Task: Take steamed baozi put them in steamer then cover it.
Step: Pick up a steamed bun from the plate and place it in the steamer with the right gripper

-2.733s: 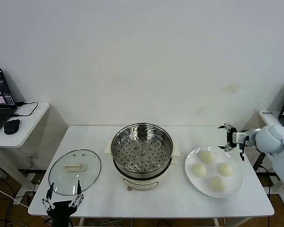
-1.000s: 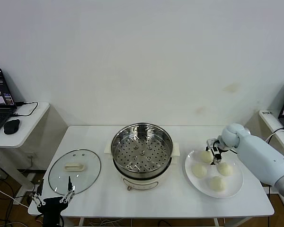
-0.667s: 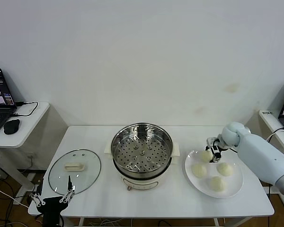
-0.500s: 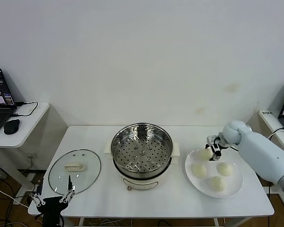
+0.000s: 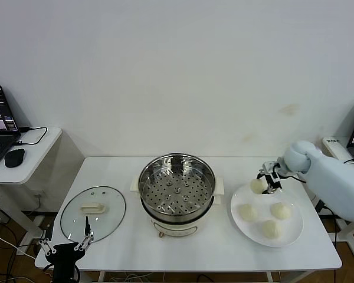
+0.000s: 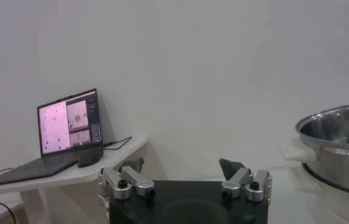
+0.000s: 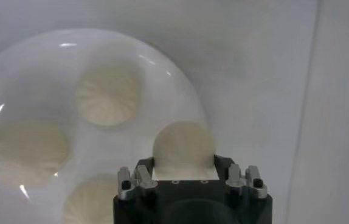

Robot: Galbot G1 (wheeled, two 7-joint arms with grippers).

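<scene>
White wall is backing a white bench (image 5: 124, 244) where the steamer (image 5: 176, 191) is sitting uncovered at the middle, its perforated tray bare, with the cover (image 5: 93, 213) lying flat to the robot's left, handle up. On the right, the right pincer (image 5: 264, 181) is clenching one steamed baozi (image 5: 258, 185) above the far edge of the white plate (image 5: 292, 233), while three more buns (image 5: 271, 228) are resting on the plate. The wrist camera is showing the held bun (image 7: 183, 149) seated between the jaws, raised clear of the plate (image 7: 168, 79). Being soft, light dough, the bun is likely to dent or tear under a hard squeeze, so a gentle hold across its widest part looks best. It is round, with no real long axis, its domed top facing up. The left pincer (image 5: 66, 246) is waiting released at the near bench edge, by the cover.
</scene>
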